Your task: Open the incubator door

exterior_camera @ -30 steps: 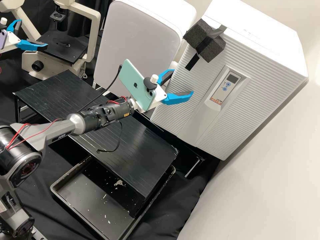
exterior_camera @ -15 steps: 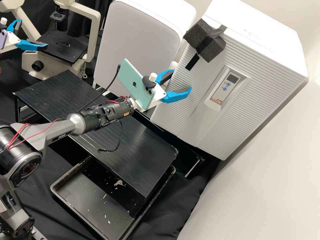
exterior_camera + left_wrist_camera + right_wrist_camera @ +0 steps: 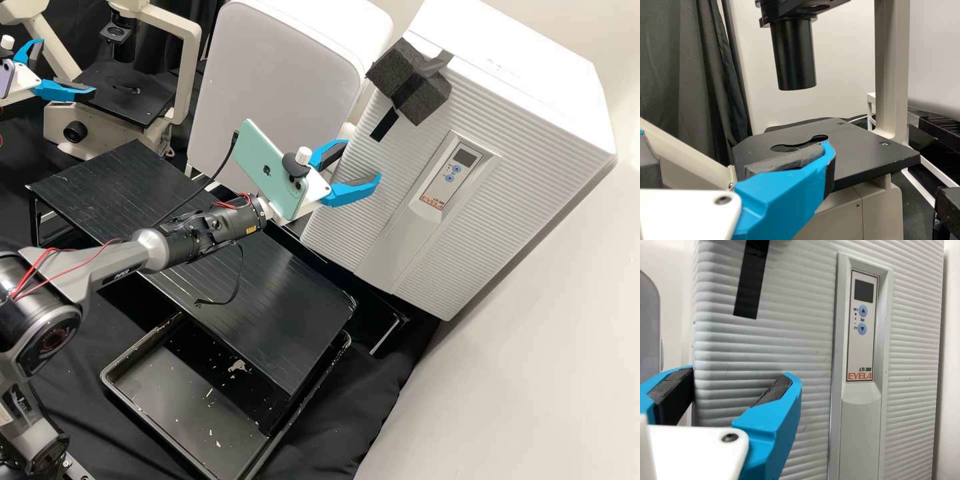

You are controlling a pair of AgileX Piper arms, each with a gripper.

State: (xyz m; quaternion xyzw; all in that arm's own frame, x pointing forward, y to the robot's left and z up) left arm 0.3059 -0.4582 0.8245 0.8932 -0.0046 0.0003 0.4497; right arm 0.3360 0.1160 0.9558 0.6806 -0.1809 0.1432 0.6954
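Right gripper (image 3: pixel 364 160), fingers apart, at the edge of the shut incubator door (image 3: pixel 440 267).
One finger stands before the ribbed front, the other beside the door's side edge (image 3: pixel 694 340); whether either touches is hard to judge. Best to square the pads to that edge, seat one well behind the lip, close just firmly enough, then draw along a slow arc rather than straight back, lest the grip slip. The door lies beyond the black panel (image 3: pixel 293 333); the left gripper (image 3: pixel 67 65), also spread, is by the microscope (image 3: pixel 127 100).
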